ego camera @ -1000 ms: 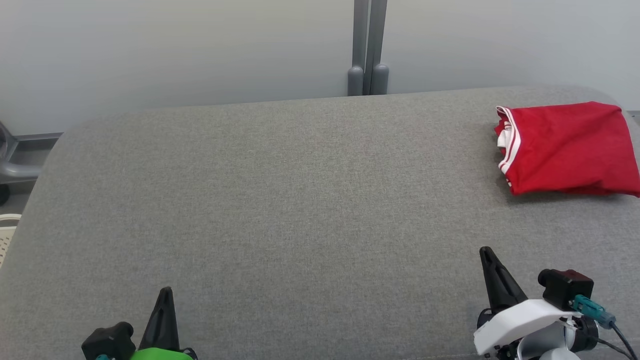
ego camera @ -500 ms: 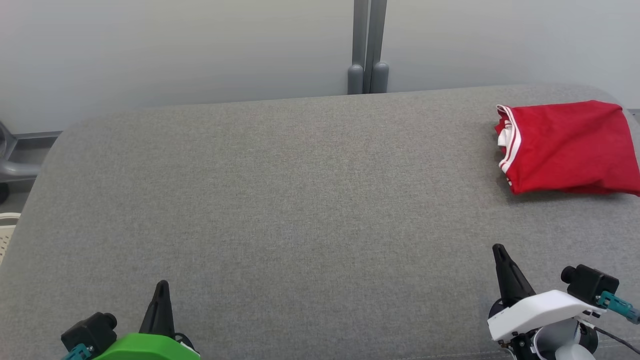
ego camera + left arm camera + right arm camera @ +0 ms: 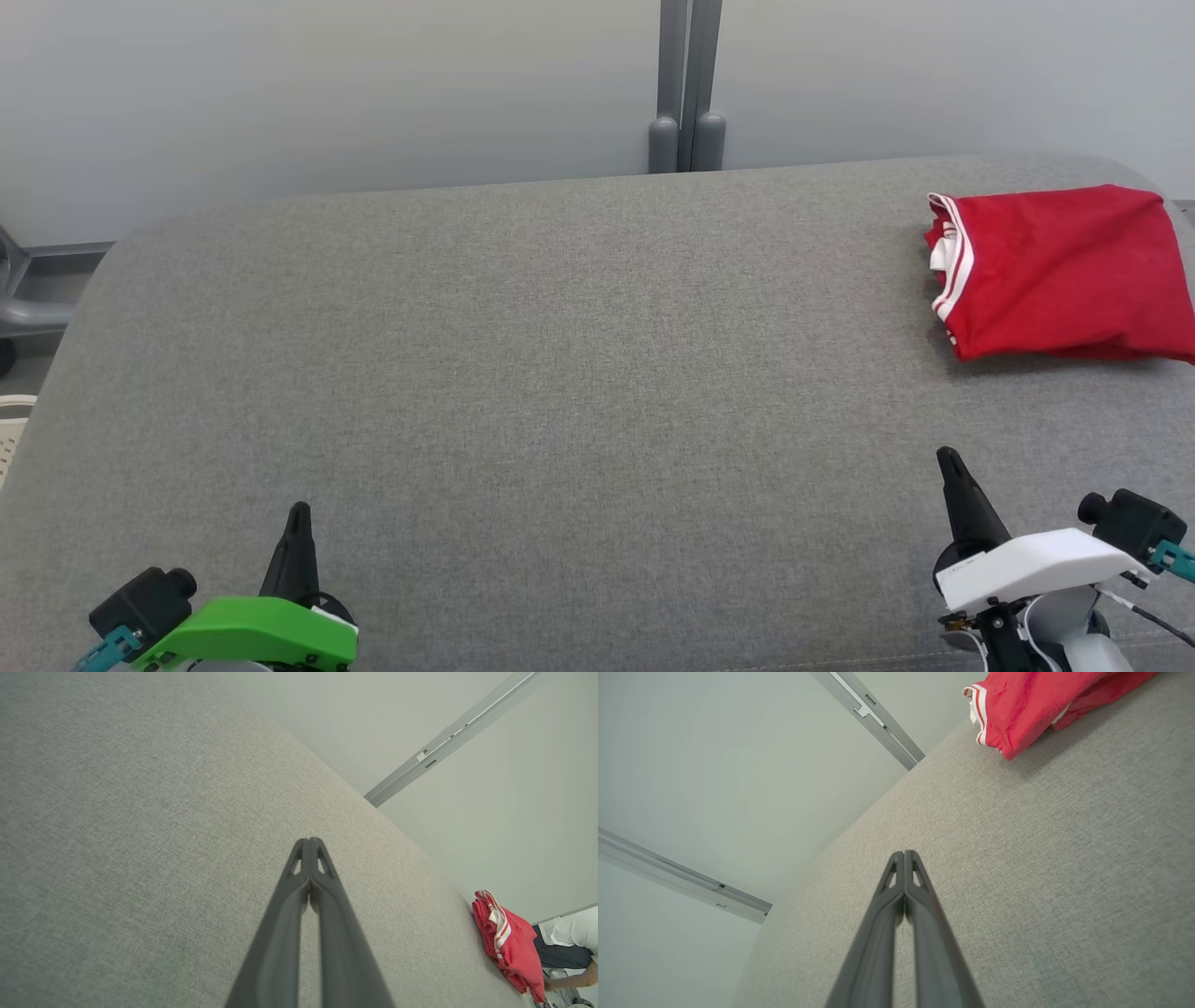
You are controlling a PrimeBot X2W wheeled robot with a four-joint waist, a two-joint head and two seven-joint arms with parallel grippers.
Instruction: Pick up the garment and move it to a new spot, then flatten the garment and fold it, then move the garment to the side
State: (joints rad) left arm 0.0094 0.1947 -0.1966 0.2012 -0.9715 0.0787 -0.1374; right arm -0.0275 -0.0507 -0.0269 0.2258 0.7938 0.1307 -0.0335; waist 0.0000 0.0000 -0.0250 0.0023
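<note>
The red garment (image 3: 1064,271) lies at the far right end of the grey cloth-covered table (image 3: 560,373), close to the back edge. It looks folded into a thick, bumpy pad. One side has a white striped edge, and that side points toward the middle of the table.

I think it is soft, light cloth. It will bend and hang down when it is lifted, and the layers may slip open. A pinch on the striped edge looks like a good hold, because the cloth is thick there. A pinch at a corner of the pad, through all the layers, could work too. The grey cover looks a bit rough, so I think lifting is better than dragging.

The left gripper (image 3: 299,523) sits low at the near left, pinched tight with nothing in it. The right gripper (image 3: 952,462) sits at the near right, pinched tight too and holding nothing. It is nearer to the garment, but well apart from it.

Nothing lies on the table between the grippers and the garment. A grey post (image 3: 686,84) stands on the wall behind. The left wrist view shows a person's arm (image 3: 567,982) just past the garment's end of the table, so a reach there needs care.
</note>
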